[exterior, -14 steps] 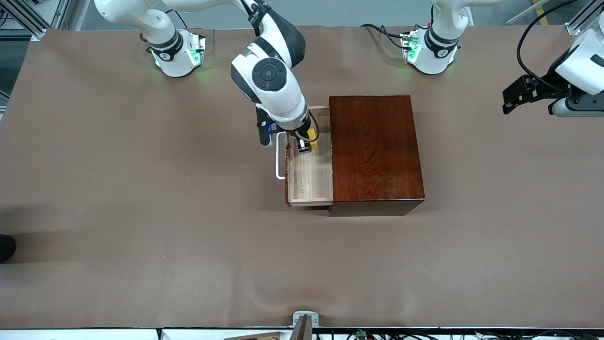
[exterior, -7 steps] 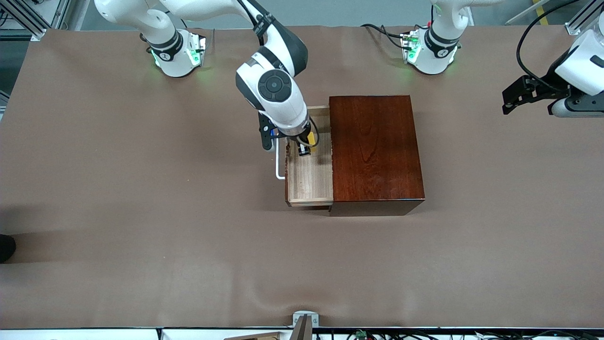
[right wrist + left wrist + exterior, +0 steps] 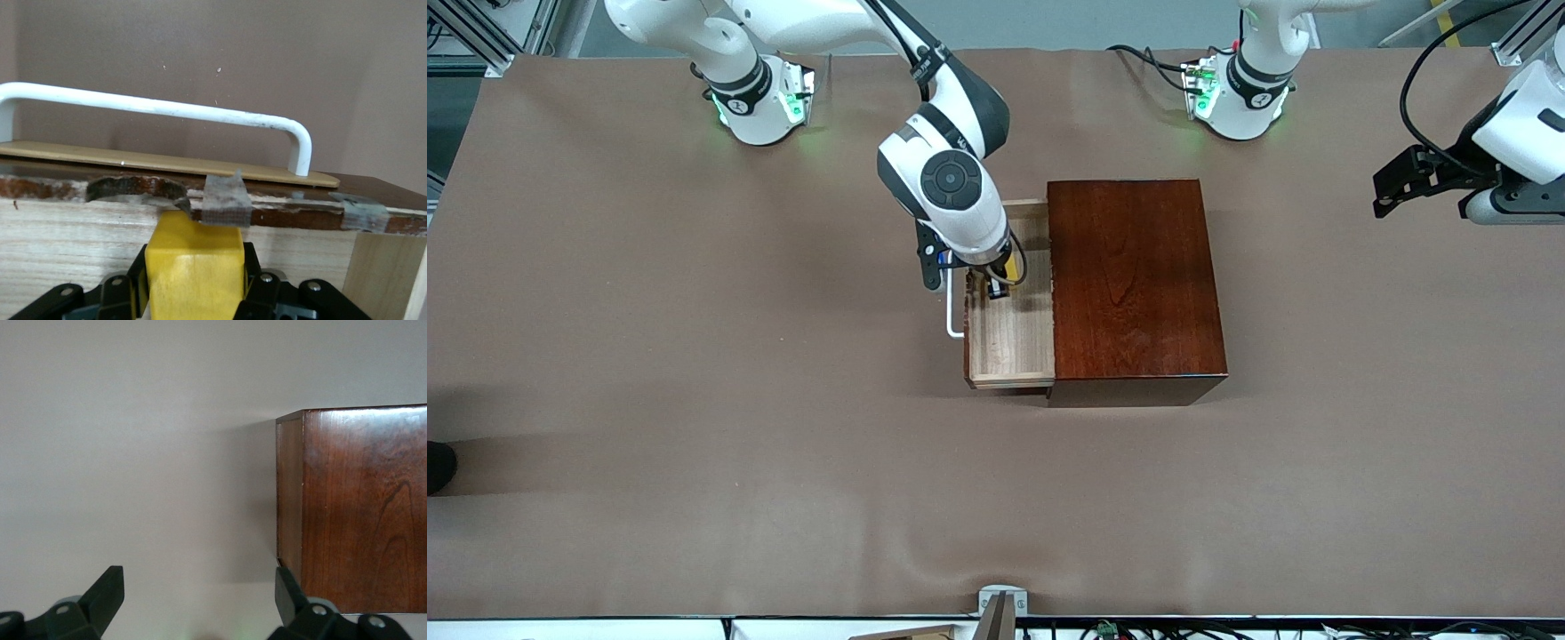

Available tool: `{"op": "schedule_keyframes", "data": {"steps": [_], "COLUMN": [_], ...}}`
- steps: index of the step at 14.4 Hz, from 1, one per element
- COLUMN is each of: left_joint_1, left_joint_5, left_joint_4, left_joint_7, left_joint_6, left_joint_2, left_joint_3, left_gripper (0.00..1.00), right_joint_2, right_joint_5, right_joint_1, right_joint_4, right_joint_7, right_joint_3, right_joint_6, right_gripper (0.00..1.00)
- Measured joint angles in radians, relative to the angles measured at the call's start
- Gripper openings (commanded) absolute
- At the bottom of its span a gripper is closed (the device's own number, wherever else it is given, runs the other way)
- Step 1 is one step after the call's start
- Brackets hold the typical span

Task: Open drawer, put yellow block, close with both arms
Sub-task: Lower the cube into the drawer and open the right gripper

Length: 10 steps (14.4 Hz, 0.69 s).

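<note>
right wrist view: right gripper (image 3: 193, 293) clamped on yellow block (image 3: 193, 270), low inside open drawer (image 3: 1009, 342) just short of handle (image 3: 160, 110), positioned for release. left gripper (image 3: 200, 600) spread wide, empty, waiting beside box (image 3: 360, 507) for closing push.

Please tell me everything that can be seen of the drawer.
The drawer is a shallow tray of pale wood, pulled partly out of the dark glossy box toward the right arm's end of the table. Its front is dark reddish-brown, chipped along the top edge and patched with grey tape, and carries a white U-shaped handle with scuffed paint. The right gripper is lowered inside the tray, shut on the yellow block. The tray floor nearer the camera lies bare.
</note>
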Motion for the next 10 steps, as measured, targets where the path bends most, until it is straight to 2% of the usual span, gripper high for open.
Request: {"op": "schedule_keyframes", "data": {"steps": [1,5,10], "left_joint_1": [0.000,-0.002,-0.005], "left_joint_5": [0.000,0.000,0.000], "left_joint_4": [0.000,0.000,0.000], "left_joint_7": [0.000,0.000,-0.036], "left_joint_6": [0.000,0.000,0.000], "left_joint_2": [0.001,0.005,0.006], "left_joint_3": [0.000,-0.006,-0.072], "left_gripper": [1.00,1.00,1.00], "right_joint_2": [0.000,0.000,-0.001], "right_joint_5": [0.000,0.000,0.001], "right_joint_1": [0.000,0.000,-0.014], "right_joint_4": [0.000,0.005,0.064], "right_joint_7": [0.000,0.002,0.008], "right_joint_3": [-0.001,-0.007,-0.017], "right_joint_6": [0.000,-0.001,-0.061], "right_gripper": [1.00,1.00,1.00]}}
